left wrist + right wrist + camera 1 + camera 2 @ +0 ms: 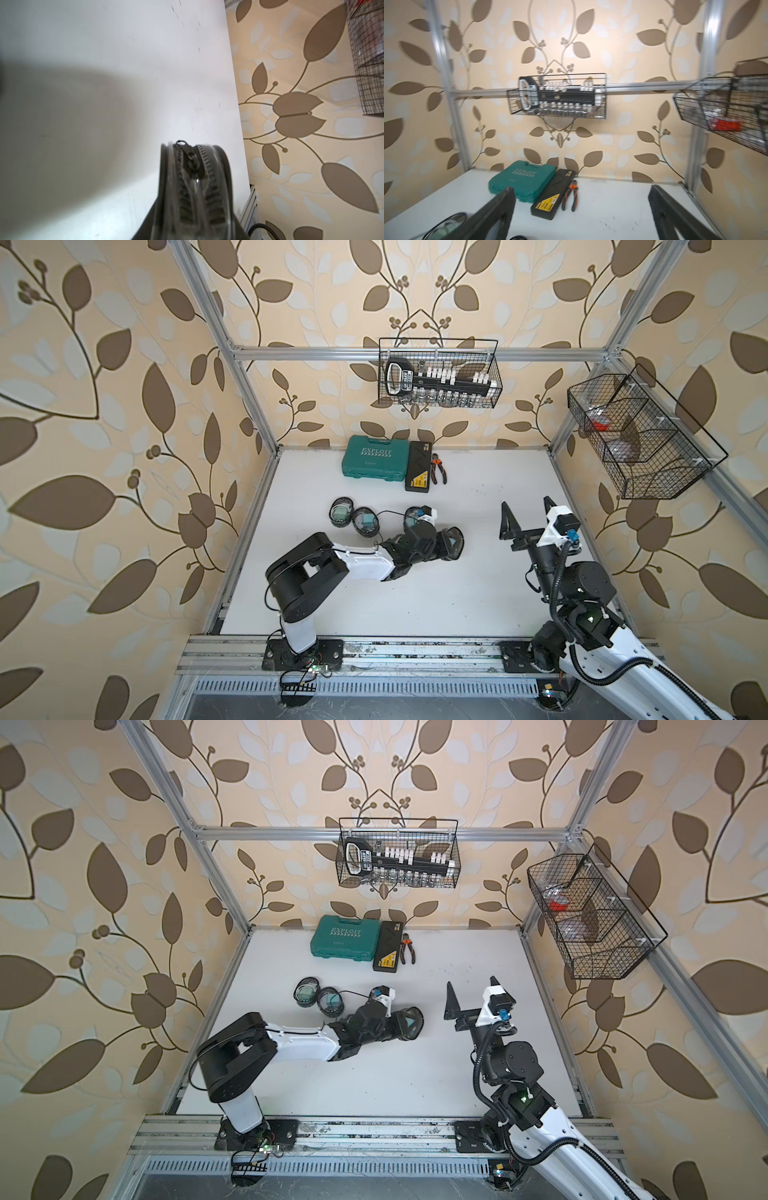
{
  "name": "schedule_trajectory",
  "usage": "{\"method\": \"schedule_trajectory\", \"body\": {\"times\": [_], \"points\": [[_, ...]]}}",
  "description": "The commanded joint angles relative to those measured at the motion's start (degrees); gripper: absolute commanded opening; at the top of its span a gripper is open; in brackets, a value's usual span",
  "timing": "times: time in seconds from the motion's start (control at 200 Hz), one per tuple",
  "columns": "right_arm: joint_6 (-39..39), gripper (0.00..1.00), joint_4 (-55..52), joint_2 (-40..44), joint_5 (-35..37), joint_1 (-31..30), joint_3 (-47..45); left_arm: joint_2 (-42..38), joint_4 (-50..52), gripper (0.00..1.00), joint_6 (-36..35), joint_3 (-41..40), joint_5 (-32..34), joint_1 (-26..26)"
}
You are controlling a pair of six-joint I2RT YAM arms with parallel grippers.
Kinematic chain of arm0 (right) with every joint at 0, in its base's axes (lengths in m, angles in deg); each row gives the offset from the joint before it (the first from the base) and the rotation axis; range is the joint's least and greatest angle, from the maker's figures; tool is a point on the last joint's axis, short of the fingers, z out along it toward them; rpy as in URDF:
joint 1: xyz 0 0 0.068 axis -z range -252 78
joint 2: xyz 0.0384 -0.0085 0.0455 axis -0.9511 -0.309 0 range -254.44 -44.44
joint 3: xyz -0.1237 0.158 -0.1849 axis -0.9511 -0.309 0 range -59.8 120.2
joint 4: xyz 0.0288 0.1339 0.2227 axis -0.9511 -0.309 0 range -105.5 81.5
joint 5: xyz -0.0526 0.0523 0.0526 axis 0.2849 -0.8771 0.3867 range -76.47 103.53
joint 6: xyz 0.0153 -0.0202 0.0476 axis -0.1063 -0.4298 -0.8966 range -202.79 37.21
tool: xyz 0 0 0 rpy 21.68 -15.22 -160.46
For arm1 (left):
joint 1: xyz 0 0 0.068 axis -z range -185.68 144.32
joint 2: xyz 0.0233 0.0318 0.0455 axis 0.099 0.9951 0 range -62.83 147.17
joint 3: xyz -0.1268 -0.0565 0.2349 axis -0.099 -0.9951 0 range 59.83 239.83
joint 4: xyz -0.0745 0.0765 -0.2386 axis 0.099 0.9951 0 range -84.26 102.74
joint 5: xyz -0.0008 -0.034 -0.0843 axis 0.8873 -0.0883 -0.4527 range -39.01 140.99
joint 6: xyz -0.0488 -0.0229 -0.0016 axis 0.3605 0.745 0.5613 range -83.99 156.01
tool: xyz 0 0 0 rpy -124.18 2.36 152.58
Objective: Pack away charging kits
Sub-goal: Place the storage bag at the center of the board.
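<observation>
Pouch (455, 542) with teal plug inside sits clamped in left gripper (438, 548) near tabletop (415, 605) centre; zip (190, 158) looks part open, so I judge closing remains. Two more filled pouches (341, 512) (365, 522) lie toward left edge. Right gripper (525, 502) spread wide, empty. Readable: "EXPLOIT" on teal case (376, 458) at far edge; black case (419, 472) label illegible.

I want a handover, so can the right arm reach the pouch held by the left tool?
Probably yes: the right tool is open and empty, with only bare table between it and the pouch.
</observation>
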Motion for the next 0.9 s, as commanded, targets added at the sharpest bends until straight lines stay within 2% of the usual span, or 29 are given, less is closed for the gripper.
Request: {"method": "schedule_trajectory", "body": {"times": [0.0, 0.12, 0.205, 0.24, 0.315, 0.385, 0.415, 0.485, 0.54, 0.58, 0.67, 0.72, 0.765, 0.82, 0.875, 0.895], "points": [[-9.6, 0.99, -2.7, -2.6, 3.3, 5.5, -3.0, 4.7, -8.3, 0.0, 4.4, 5.5, 4.7, -0.5], [-16.3, 0.99, 0.3, -12.5, -6.9, 16.2, -6.0, 9.8, -7.8, 0.0, 5.3, 6.8, 8.0, -0.4], [-18.6, 0.99, 3.0, -20.7, -13.8, 23.4, -6.1, 13.4, -10.2, 0.1, 6.8, 6.2, 8.9, -0.9], [-17.8, 0.99, 5.0, -23.4, -14.1, 24.7, -6.7, 15.3, -12.3, 0.12, 7.2, 6.7, 7.2, -1.3], [-17.9, 0.99, 11.9, -27.7, -9.4, 25.0, -10.2, 18.7, -15.6, 0.18, 7.1, 7.6, 4.5, -1.9], [-15.3, 0.99, 23.6, -32.3, -7.0, 25.1, -13.5, 19.8, -15.9, 0.33, 6.8, 7.6, 4.9, -2.0], [-14.1, 0.99, 22.4, -33.2, -7.0, 25.1, -12.9, 19.8, -16.2, 0.42, 6.4, 7.6, 4.9, -2.0], [-13.4, 0.99, 25.8, -37.4, -2.7, 25.4, -12.8, 19.0, -15.2, 0.72, 5.7, 7.3, 5.3, -2.0], [-13.9, 0.99, 21.5, -37.5, -1.9, 25.7, -11.0, 17.6, -13.5, 0.88, 4.9, 6.7, 5.9, -2.0], [-12.5, 0.99, 24.9, -38.1, -1.4, 25.9, -12.0, 16.0, -11.9, 0.98, 4.9, 5.7, 7.1, -2.0], [-12.5, 0.99, 29.7, -42.3, -0.3, 27.8, -14.2, 12.2, -11.6, 0.99, 5.7, 1.6, 9.6, -2.0], [-14.2, 0.98, 30.3, -46.6, -4.4, 31.4, -12.8, 9.8, -10.9, 0.99, 6.2, -0.6, 10.7, -2.0], [-14.9, 0.98, 24.0, -47.8, -8.7, 32.8, -9.2, 7.0, -8.9, 0.99, 5.8, -2.3, 12.4, -2.1], [-13.0, 0.98, 25.9, -50.8, -10.4, 32.7, -8.4, 2.7, -4.3, 0.99, 4.4, -4.1, 15.8, -2.1], [-10.8, 0.99, 34.7, -55.6, -11.5, 32.5, -9.5, -2.5, 2.9, 0.99, 3.7, -5.3, 20.3, -2.2], [-9.9, 0.99, 34.1, -56.3, -11.9, 31.7, -8.6, -4.4, 5.7, 0.99, 3.3, -5.4, 21.8, -2.2]]}}
